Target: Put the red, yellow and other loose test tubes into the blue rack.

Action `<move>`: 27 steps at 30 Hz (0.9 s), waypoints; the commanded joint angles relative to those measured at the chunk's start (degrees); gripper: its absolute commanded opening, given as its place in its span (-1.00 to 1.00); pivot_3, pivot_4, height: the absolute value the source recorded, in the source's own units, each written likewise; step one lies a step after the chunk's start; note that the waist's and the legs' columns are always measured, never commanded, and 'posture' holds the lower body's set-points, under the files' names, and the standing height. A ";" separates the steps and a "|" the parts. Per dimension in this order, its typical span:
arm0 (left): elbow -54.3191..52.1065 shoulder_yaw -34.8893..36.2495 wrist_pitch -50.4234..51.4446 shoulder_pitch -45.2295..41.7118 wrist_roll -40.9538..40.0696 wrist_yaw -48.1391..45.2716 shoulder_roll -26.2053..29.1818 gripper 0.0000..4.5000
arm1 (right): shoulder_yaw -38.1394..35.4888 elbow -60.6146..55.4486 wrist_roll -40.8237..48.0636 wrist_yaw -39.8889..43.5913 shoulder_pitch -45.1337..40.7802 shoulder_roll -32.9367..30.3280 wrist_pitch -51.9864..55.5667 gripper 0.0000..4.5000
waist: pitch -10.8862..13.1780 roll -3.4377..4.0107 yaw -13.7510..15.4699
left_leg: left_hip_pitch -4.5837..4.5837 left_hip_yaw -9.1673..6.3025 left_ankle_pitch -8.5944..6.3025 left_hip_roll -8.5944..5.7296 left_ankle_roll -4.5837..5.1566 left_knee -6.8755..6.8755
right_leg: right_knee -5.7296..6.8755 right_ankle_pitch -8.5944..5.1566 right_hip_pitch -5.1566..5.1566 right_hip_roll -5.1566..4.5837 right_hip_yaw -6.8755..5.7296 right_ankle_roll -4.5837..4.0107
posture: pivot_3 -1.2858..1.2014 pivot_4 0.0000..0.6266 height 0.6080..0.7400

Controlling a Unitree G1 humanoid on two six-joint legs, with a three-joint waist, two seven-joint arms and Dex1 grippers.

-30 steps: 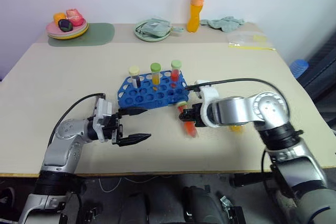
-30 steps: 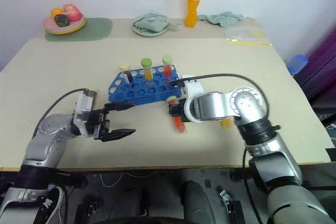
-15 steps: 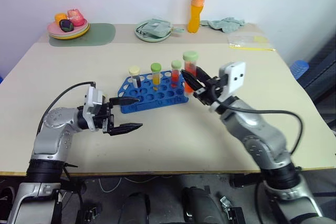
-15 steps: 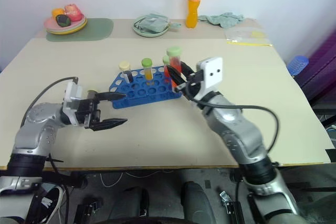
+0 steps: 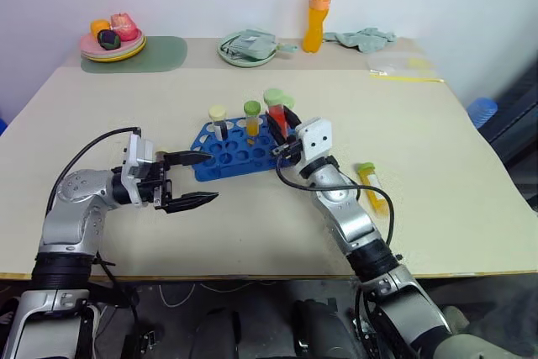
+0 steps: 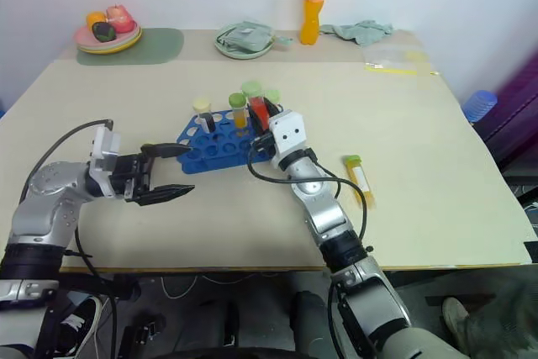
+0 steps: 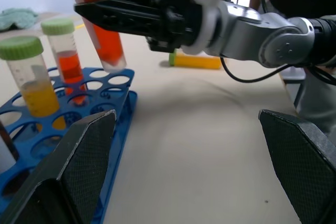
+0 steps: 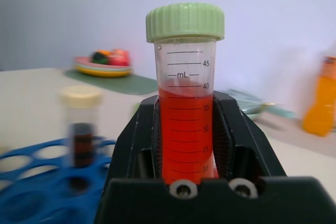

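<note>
**Seating the red tube: right arm over the rack**

Holding a red tube (image 8: 185, 114) upright, your right gripper (image 5: 280, 128) is clamped on its lower half, green cap on top. The tube's long axis runs near vertical, tipped slightly, and its rounded bottom hangs just above the holes at the right end of the rack (image 5: 220, 164), not yet in one. That's the relation to watch: tube tip over an empty hole, straight down from there. My read is you need to square the tilt before lowering, or the tip may catch a rim.

Already standing in the rack's far row: a brown tube (image 5: 218, 122) with a cream cap, a yellow one (image 5: 252, 119), and another red one (image 7: 67, 59).

One yellow tube (image 5: 371, 185) lies flat on the table, right of the right arm, cap toward the far side. Right arm is nearer to it.

Your left gripper (image 5: 197, 179) hangs with jaws wide apart and empty, just left of the rack, pointing right.

Writing readable: "mL" with graduations 45, 40, 35, 30, 25, 20 on the held tube.
</note>
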 commanded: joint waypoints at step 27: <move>-3.84 2.66 -0.03 1.98 -0.70 1.22 2.09 1.00 | -6.85 8.48 -3.59 2.25 1.82 4.65 -5.92 -0.65 | -0.01 0.00 -0.01 | 0.09 0.02 0.03 0.00 -0.06 0.00 | 0.14 0.01 0.02 0.00 0.03 0.01 | 0.03 -0.52 1.00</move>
